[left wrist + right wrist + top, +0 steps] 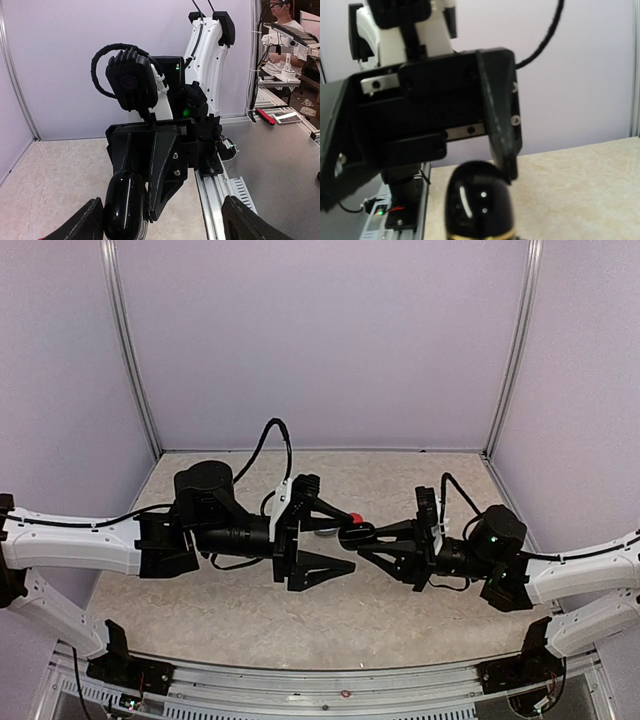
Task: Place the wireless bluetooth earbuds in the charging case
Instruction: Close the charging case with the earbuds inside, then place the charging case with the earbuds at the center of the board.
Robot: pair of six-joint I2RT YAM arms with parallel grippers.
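Arms [70, 540] stretch inward, right fingers [388, 534] gripping black case [356, 536], left fingers [325, 566] spread.

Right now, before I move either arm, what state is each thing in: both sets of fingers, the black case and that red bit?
Left fingers: open wide, gripping nothing.
Right fingers: shut on the black case.
Black case: held off the table, upright, lid looks closed.
Small red piece: beside the tip of the left arm's far finger; too small to tell what it is or whether it rests on the table.
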